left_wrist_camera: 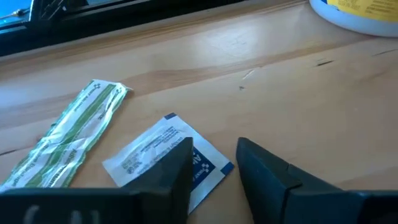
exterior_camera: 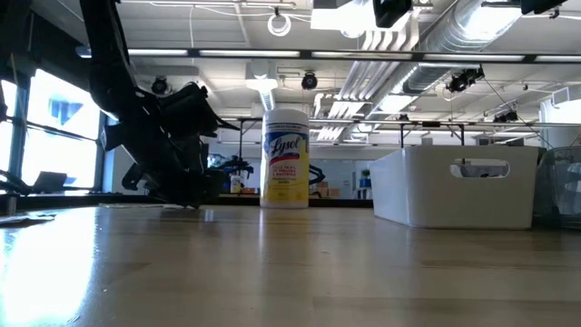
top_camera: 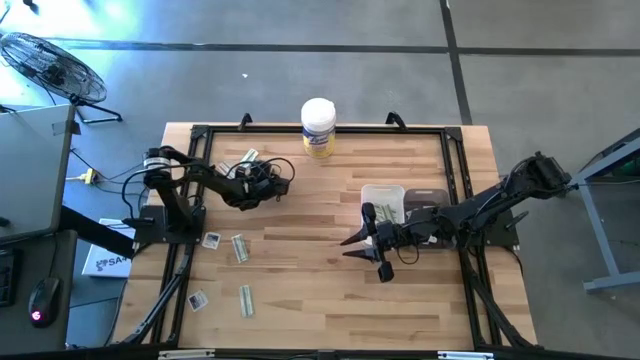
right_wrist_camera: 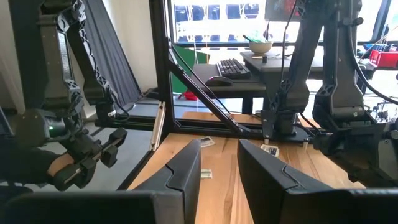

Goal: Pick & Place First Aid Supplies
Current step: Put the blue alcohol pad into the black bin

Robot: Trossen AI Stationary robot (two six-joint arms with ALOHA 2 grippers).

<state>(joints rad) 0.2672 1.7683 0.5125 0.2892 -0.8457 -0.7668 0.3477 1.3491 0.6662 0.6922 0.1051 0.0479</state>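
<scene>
The left hand (top_camera: 268, 182) is being held low over the desk (top_camera: 330, 290) in the upper left of the high view. In the left wrist view, its fingers (left_wrist_camera: 273, 180) are being held slightly apart, with nothing gripped between them. A small white square packet (left_wrist_camera: 168, 158) with a blue mark is lying flat on the wood, touching the tip of one finger and partly hidden under it. Just beside it, a narrow green-and-white strip (left_wrist_camera: 68, 140) with crinkled ends is lying flat.

The right hand (top_camera: 362, 243) is being held at centre right of the high view, beside a white bin (top_camera: 383, 203). Its fingers (right_wrist_camera: 183, 171) are being held parted and empty.

More packets are lying at lower left of the high view: a strip (top_camera: 240, 248), a second strip (top_camera: 246, 300) and two small squares (top_camera: 211, 240) (top_camera: 198, 300), all well apart from both hands.

The desk is made of pale, smooth wooden planks, bounded by a black frame (top_camera: 200, 132). A white canister (top_camera: 318, 127) with a yellow label is standing upright at the top edge. A floor fan (top_camera: 50, 68) is standing on the grey floor at upper left.
</scene>
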